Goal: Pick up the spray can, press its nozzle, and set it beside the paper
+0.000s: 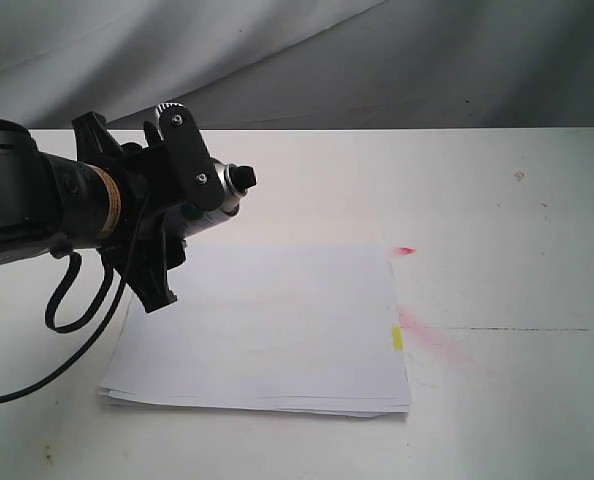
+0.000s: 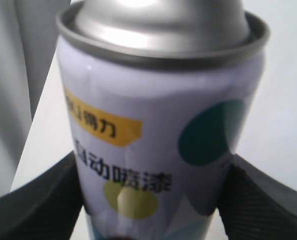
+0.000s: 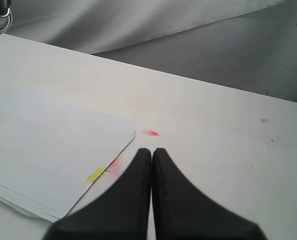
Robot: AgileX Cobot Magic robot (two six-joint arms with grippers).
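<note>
Above the paper's [image 1: 267, 320] upper left corner in the exterior view, the left pincer [image 2: 151, 200] is clamped on the spray can [image 1: 220, 195], holding it clear of the table [image 1: 497, 400], tipped sideways with its black nozzle [image 1: 244, 178] pointing right. Out of the exterior view, the right pincer [image 3: 151, 155] is held up nearly level with fingers pressed together, holding nothing.

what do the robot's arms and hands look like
The left arm is black and cylindrical with a tan band near the wrist and a black cable looping below it. The left hand has black angular fingers with silver screws. The right hand shows two smooth black fingers tapering to points.
</note>
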